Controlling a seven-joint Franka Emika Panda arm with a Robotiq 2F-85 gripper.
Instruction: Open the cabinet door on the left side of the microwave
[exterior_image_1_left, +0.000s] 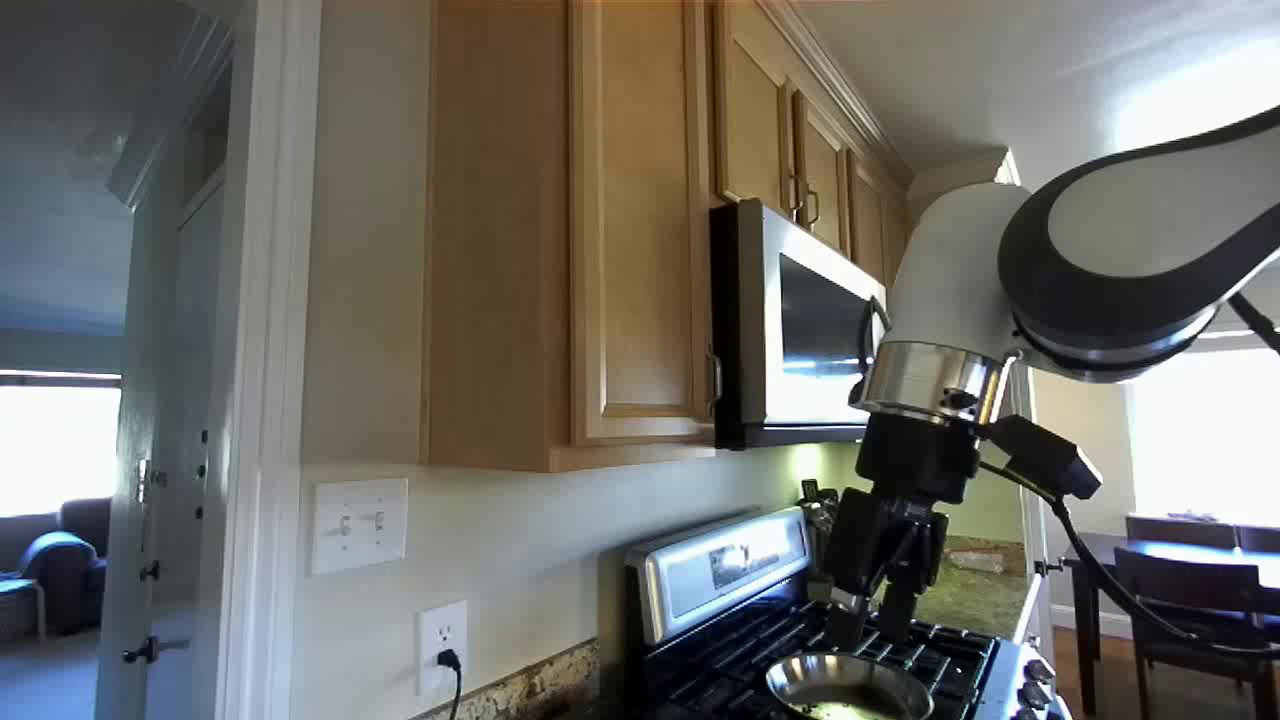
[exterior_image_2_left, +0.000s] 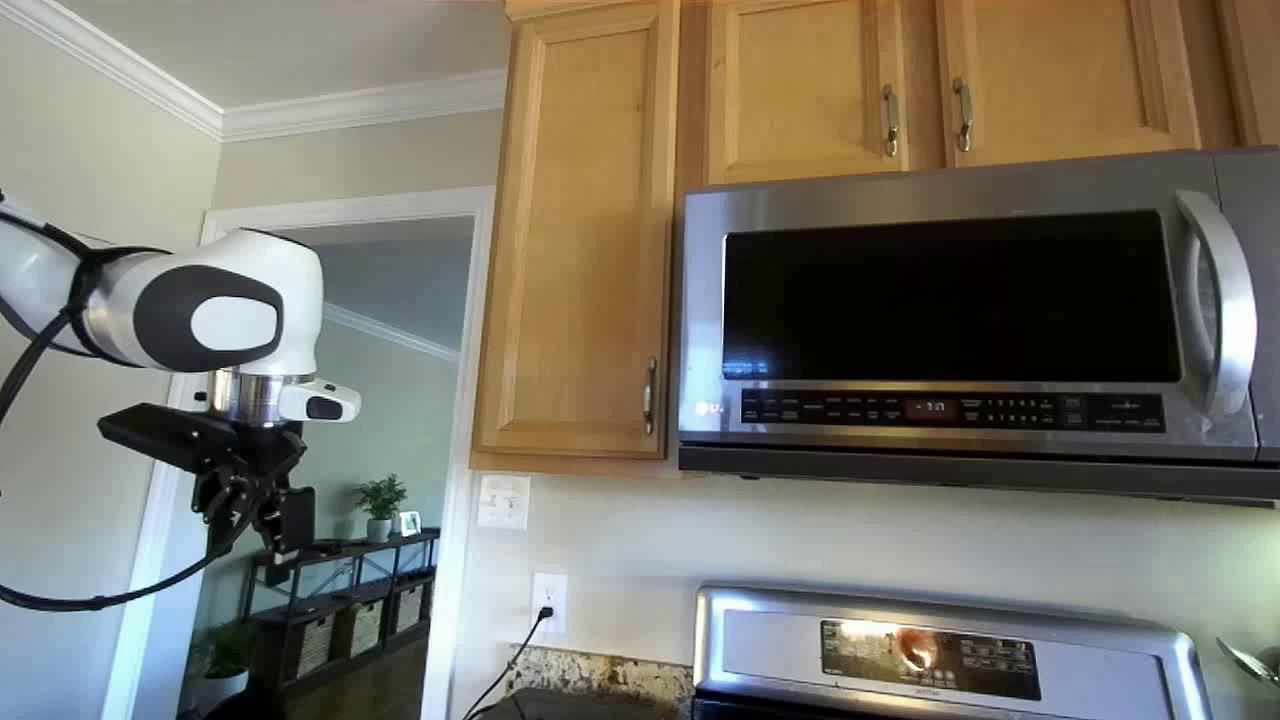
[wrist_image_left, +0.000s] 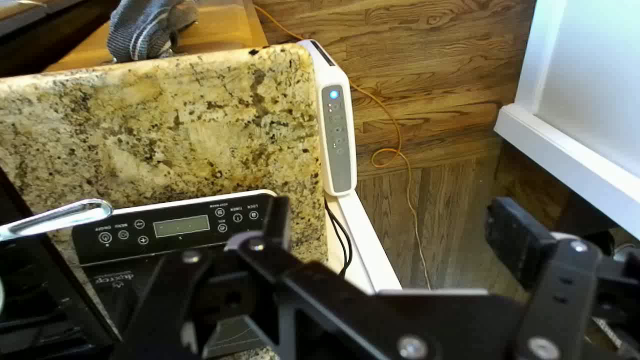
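Gripper (wrist_image_left: 397, 222): nearest the lens in the wrist view, fingers (wrist_image_left: 520, 237) wide apart with nothing between them.
Counter (wrist_image_left: 175, 135): speckled stone seen from above, so the wrist faces downward.
Step in hand: the approach, I judge; nothing is held.
Arm (exterior_image_1_left: 950, 270): large in an exterior view, bent over so that the fingers point down.
Cabinet door (exterior_image_1_left: 645, 220): just beside the microwave (exterior_image_1_left: 815, 330), shut, well apart from the gripper.
Handle (exterior_image_2_left: 649, 397): in an exterior view, upright, low on the door's right-hand edge; nothing touches it.
Next move: probably calls for raising the wrist, turning it to face the wood, setting a finger either side of the bar, closing, then drawing outward.
Swing: likely leftward, away from the microwave, judging by where the handle sits.
Door face: tall, light honey-coloured wood, one long panel in a plain frame, with that slim silver bar.
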